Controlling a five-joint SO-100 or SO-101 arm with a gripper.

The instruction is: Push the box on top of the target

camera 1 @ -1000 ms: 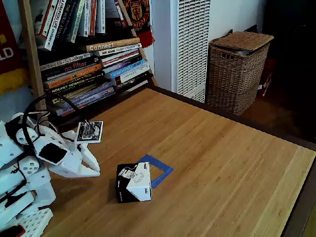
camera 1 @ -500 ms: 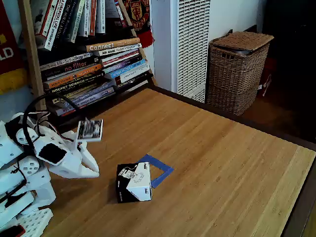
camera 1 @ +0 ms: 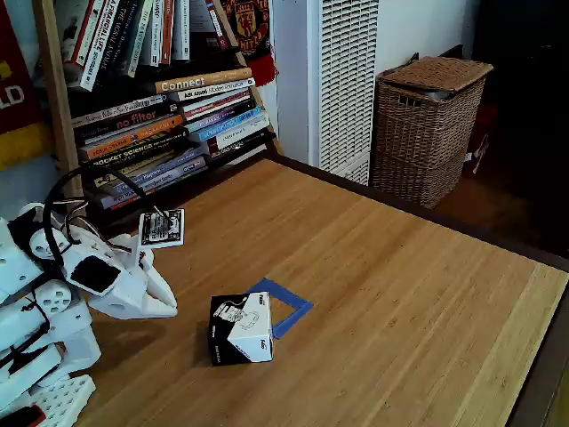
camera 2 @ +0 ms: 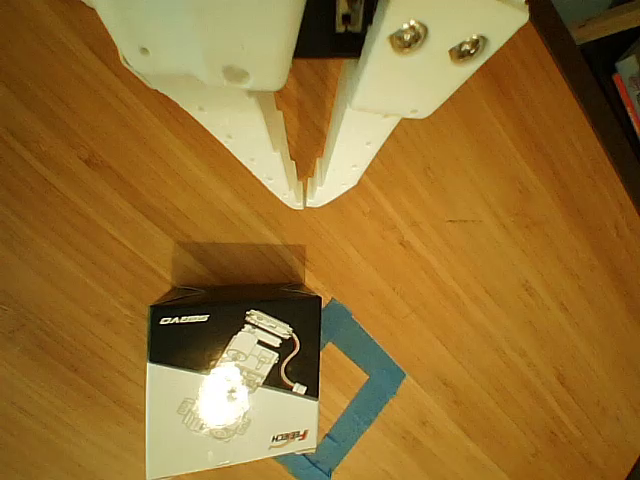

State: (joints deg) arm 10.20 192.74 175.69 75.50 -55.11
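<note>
The black-and-white box [camera 1: 240,328] stands on the wooden table, overlapping the near-left part of the blue tape target [camera 1: 288,305]. Seen from the other view, the box [camera 2: 236,380] covers the left side of the target [camera 2: 360,392], whose right edge and corner stay visible. My white gripper [camera 1: 169,305] hovers left of the box in the fixed view, apart from it. In the other view the gripper [camera 2: 304,197] points down at the box's top edge, with its fingers nearly together and nothing between them.
A bookshelf [camera 1: 169,116] stands behind the table's far-left edge, with a wicker basket [camera 1: 427,124] on the floor beyond the far edge. A small camera board is mounted on the arm. Bare wood [camera 1: 400,302] stretches to the right of the box.
The arm's camera board moved slightly up. The gripper shifted very slightly left; the box stayed put.
</note>
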